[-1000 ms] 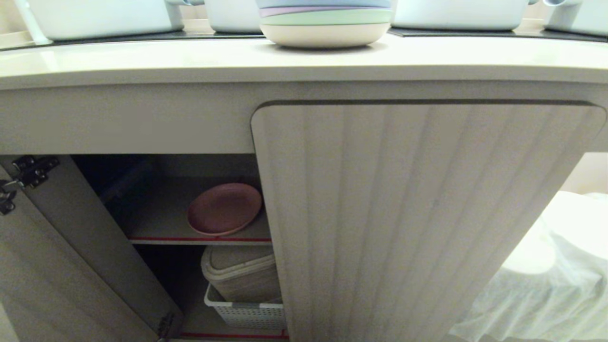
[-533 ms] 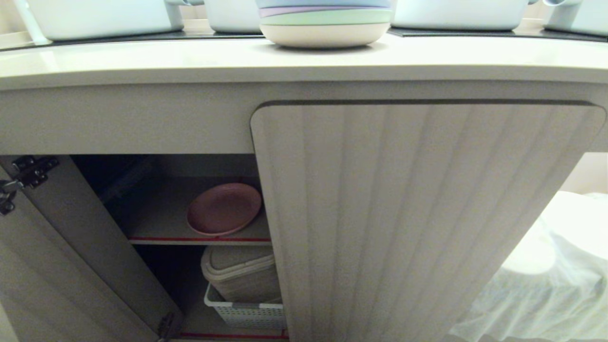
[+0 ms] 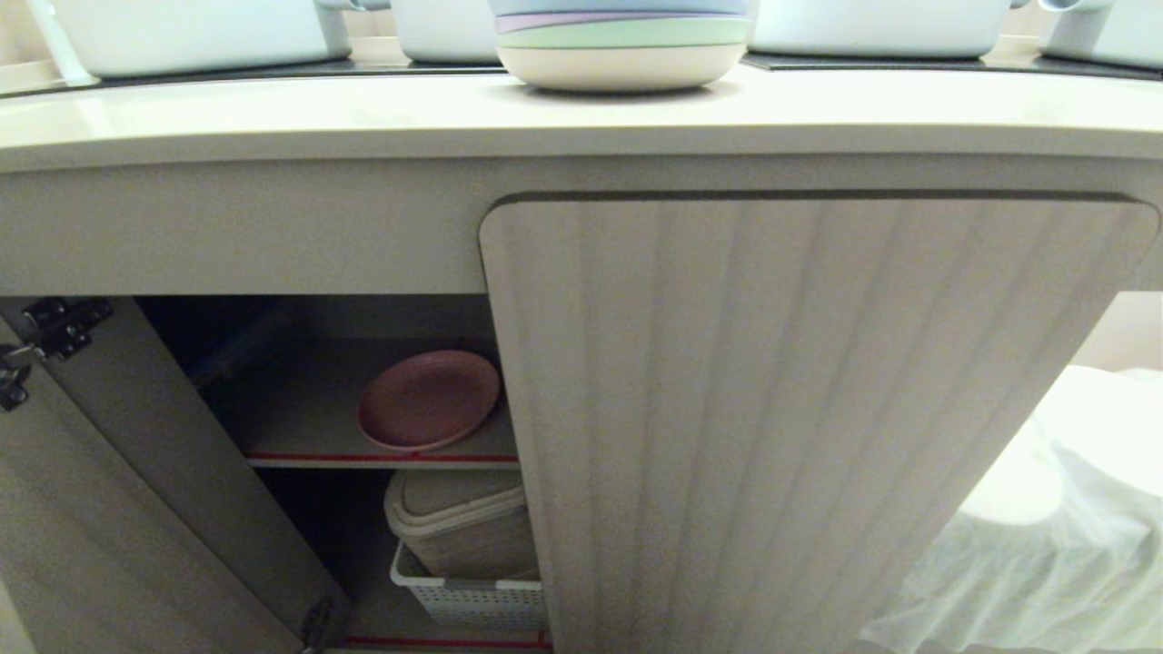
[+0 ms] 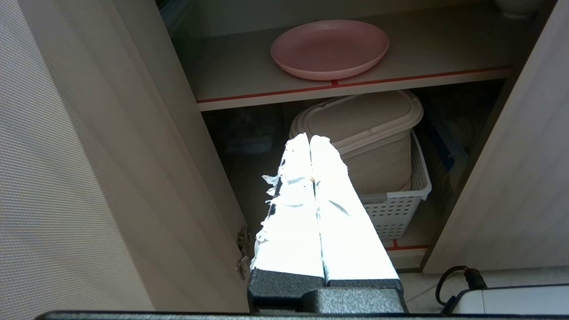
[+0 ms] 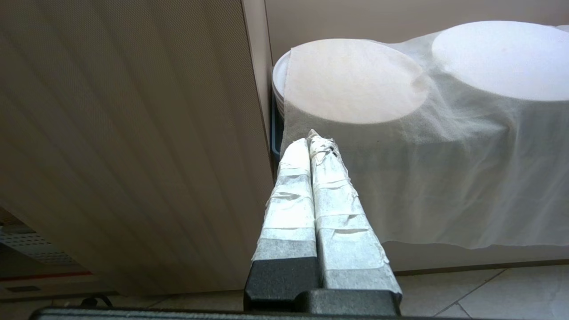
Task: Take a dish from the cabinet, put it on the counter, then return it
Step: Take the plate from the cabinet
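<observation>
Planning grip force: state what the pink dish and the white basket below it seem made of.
Dish: probably plastic, matte pink, uniform colour, soft dull sheen, low moulded rim. Basket: likely moulded white plastic, regular grid of small holes in its wall, rolled rim.

A round, shallow pink plate (image 3: 428, 400) lies flat on the upper grey shelf inside a low beige cabinet (image 3: 772, 409), close to the shelf's red front edge. The cabinet's left fluted door (image 3: 109, 509) stands open; the right one is closed. Above runs a smooth cream table (image 3: 363, 113) with a rounded front.
</observation>
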Controlling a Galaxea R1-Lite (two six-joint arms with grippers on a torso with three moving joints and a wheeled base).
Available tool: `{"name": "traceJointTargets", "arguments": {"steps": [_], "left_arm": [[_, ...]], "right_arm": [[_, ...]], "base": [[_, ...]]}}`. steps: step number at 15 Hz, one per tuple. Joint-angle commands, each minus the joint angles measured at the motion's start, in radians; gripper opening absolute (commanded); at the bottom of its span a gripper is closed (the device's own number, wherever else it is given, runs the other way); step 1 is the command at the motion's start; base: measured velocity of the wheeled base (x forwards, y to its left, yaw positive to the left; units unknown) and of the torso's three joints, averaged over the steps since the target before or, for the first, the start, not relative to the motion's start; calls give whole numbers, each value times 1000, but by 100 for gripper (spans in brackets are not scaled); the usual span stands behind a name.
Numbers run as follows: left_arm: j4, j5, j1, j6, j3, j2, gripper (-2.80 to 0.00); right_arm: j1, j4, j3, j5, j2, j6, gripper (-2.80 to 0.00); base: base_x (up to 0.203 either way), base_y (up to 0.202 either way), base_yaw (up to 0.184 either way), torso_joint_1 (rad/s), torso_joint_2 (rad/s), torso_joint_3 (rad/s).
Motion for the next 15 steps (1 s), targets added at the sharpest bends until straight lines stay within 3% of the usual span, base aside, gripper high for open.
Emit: {"name": "traceJointTargets", "arguments": {"steps": [1,15], "left_arm": [[0,0,0,1,0,0,-280],[0,0,0,1,0,0,-280]], "right_arm": [[0,-1,0,0,0,0,-280],[0,0,0,0,0,0,-280]], "base": [[0,0,0,0,0,0],[0,0,0,0,0,0]]}}
